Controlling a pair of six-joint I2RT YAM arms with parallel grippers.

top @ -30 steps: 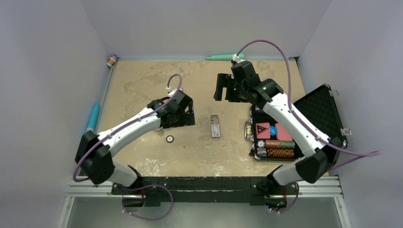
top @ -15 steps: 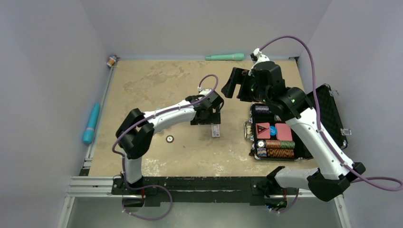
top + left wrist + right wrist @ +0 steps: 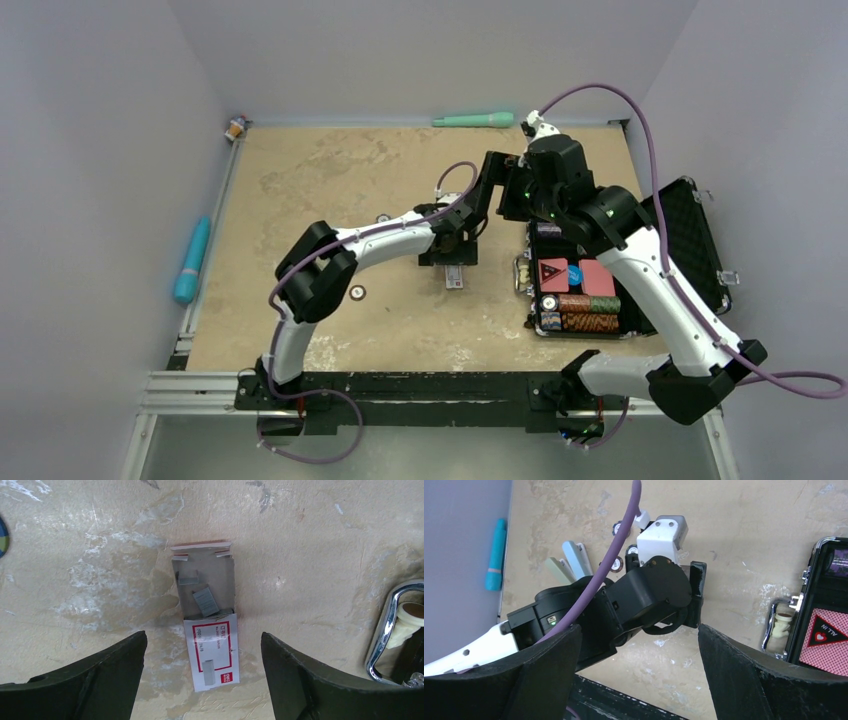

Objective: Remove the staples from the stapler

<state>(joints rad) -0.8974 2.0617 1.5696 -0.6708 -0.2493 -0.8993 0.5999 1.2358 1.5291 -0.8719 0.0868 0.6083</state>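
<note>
The staple box (image 3: 212,652) is showing white with a red border, and the staples (image 3: 205,602) are looking grey. The table (image 3: 300,170) is showing mottled tan. The case (image 3: 680,235) is showing black, its cards (image 3: 597,278) red, its chips (image 3: 588,304) striped

matt cardboard staple box (image 3: 210,652), grey metal staples (image 3: 205,602), rough mottled tabletop (image 3: 320,535)

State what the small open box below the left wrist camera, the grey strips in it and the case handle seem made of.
Box: thin cardboard, matt white with red print; its folded end flaps show. Strips: likely metal staples, seen as flat, dull-grey blocks. Handle: probably chromed metal, judging by its bright, mirror-like highlights.
</note>
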